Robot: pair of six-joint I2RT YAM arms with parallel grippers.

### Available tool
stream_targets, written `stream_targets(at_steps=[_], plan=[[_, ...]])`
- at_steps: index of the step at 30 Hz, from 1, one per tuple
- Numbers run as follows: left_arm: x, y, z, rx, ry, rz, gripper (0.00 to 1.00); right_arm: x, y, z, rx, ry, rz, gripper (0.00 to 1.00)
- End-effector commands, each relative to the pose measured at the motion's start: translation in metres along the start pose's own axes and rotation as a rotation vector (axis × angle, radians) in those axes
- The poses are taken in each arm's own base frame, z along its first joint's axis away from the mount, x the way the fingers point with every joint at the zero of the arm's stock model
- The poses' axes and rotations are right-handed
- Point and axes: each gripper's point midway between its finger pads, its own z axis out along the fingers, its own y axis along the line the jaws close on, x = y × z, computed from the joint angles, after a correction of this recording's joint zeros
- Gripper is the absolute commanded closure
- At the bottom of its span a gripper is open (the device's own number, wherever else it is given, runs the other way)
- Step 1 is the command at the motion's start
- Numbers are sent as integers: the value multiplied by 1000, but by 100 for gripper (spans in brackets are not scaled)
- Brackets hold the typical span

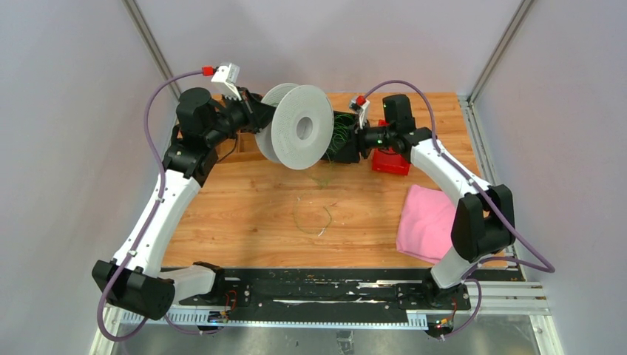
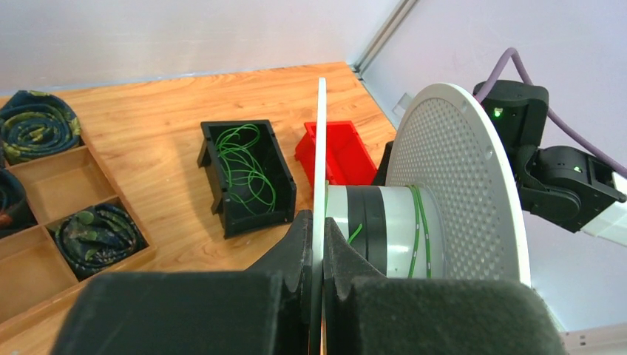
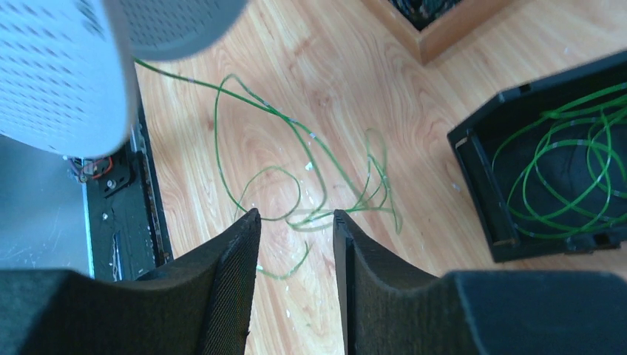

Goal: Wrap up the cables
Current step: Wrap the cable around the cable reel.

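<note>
My left gripper (image 2: 319,222) is shut on the thin edge of one flange of the grey spool (image 2: 458,177), holding it up on edge above the table. A few turns of green cable (image 2: 418,229) lie around the hub. From the spool (image 3: 66,74) a green cable (image 3: 244,100) trails down to loose loops on the wood (image 1: 312,214). My right gripper (image 3: 296,218) hangs open above those loops with nothing between its fingers. More green cables (image 3: 569,177) curl inside a black bin (image 3: 473,163). In the top view the right gripper (image 1: 347,140) is just right of the spool (image 1: 299,126).
A red bin (image 1: 390,161) stands behind the right arm, next to the black bin (image 2: 248,166). A pink cloth (image 1: 427,222) lies at the right front. A wooden tray (image 2: 74,177) at the left holds dark rolled-up cloths (image 2: 37,126).
</note>
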Motion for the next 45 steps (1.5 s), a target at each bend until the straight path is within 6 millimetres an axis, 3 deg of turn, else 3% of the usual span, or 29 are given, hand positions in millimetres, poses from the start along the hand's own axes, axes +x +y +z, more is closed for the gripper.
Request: stream_targets(at_steps=[1, 7, 18, 22, 29, 39, 42, 45], plan=[[-38, -23, -4, 76, -104, 6, 100, -39, 11, -7, -54, -127, -46, 58], [-39, -26, -3, 88, -104, -21, 100, -46, 12, 5, -112, -224, -75, 56], [-41, -24, -1, 71, -103, -75, 100, -34, 10, 36, -104, -352, -58, 50], [-44, -25, -3, 78, -110, -85, 100, -28, -9, 46, -37, -332, -26, 50], [-44, -29, -5, 91, -110, -91, 100, -22, -24, 61, -13, -308, 6, 50], [-44, -29, -4, 97, -114, -106, 100, -17, -21, 86, -62, -277, 25, 50], [-44, -28, -4, 92, -116, -108, 100, -15, -20, 89, -71, -271, 32, 55], [-45, -25, -5, 75, -121, -109, 100, -12, -19, 89, -74, -262, 44, 73]])
